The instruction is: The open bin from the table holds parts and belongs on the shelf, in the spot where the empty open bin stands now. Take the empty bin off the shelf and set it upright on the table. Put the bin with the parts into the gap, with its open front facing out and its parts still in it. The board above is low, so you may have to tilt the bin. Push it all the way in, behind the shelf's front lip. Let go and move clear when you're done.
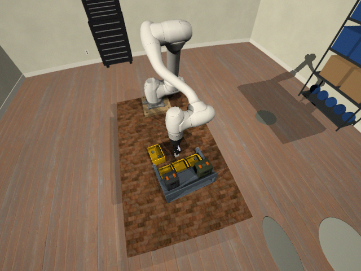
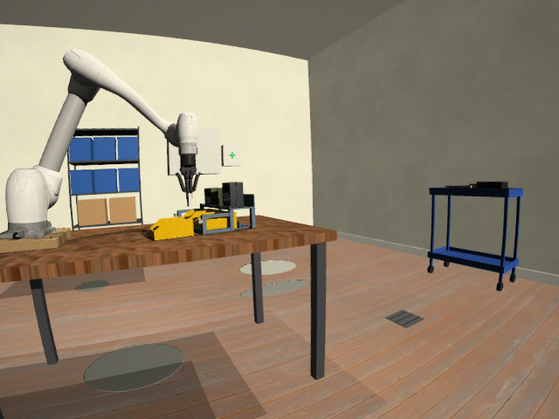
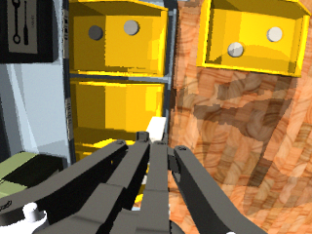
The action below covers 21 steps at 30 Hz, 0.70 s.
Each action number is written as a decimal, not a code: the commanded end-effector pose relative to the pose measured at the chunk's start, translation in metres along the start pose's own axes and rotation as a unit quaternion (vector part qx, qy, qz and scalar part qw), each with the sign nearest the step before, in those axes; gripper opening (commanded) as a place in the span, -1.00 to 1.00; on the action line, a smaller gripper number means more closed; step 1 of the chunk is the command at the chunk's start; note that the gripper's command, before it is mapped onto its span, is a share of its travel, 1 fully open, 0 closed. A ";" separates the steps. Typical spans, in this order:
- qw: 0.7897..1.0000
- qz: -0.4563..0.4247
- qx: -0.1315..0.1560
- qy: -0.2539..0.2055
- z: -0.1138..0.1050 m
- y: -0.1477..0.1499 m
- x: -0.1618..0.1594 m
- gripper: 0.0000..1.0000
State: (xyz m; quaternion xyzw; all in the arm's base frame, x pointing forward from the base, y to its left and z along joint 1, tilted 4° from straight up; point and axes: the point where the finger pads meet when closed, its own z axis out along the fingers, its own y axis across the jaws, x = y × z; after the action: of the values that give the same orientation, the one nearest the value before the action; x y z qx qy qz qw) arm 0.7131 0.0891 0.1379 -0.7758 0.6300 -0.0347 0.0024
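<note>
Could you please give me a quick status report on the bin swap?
Gripper shut, holding nothing, above the shelf front. Parts bin on table. Empty bin not yet pulled.

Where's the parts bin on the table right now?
In the top view, the parts bin stands on the table, left of the shelf and beside the shut gripper.

Arm (image 2: 117,87): raised high from base, elbow bent, forearm sloped down.
Wrist (image 2: 187,130): pointed straight down.
Gripper (image 2: 188,198): jaws closed fully, nothing held.
</note>
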 end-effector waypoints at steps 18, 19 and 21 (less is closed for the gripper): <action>1.000 -0.001 0.002 -0.002 -0.004 -0.006 -0.003 0.23; 1.000 -0.001 0.002 -0.002 -0.004 -0.006 -0.003 0.23; 1.000 -0.001 0.002 -0.002 -0.004 -0.006 -0.003 0.23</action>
State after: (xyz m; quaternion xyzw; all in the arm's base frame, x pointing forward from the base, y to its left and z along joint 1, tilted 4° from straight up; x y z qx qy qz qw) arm 0.7157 0.0905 0.1401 -0.7762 0.6294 -0.0357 0.0034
